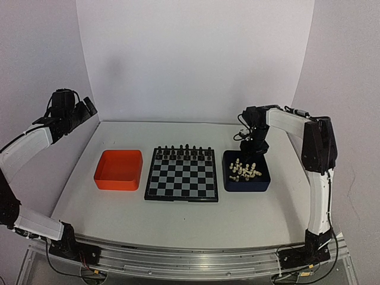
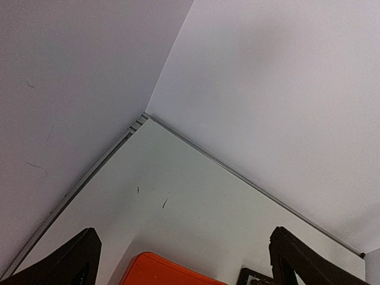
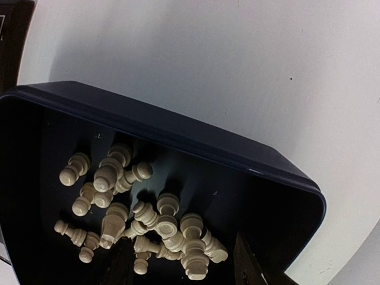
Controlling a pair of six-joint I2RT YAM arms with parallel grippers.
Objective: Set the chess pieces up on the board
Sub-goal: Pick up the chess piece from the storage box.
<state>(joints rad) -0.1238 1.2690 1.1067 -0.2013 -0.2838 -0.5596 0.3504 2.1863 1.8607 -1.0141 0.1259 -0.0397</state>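
The board (image 1: 181, 178) lies mid-table with tiny black pieces (image 1: 184, 151) along its far rows; no white ones stand on it. The cream-white chess pieces (image 1: 244, 170) lie in a heap in the dark blue tray (image 1: 261, 185) to its right. My right gripper (image 1: 253, 149) hangs over the tray's far part. In the right wrist view it (image 3: 185, 267) is open just above the heap (image 3: 160, 222), holding nothing, with dark fingers (image 3: 248, 268) at each side of a few pieces. My left gripper (image 1: 88, 107) is raised at the far left, open and empty (image 2: 184, 237).
An orange tray (image 1: 119, 170) stands left of the board and looks empty; its corner (image 2: 169, 273) and a board corner (image 2: 254, 275) show in the left wrist view. White walls close in the back and sides.
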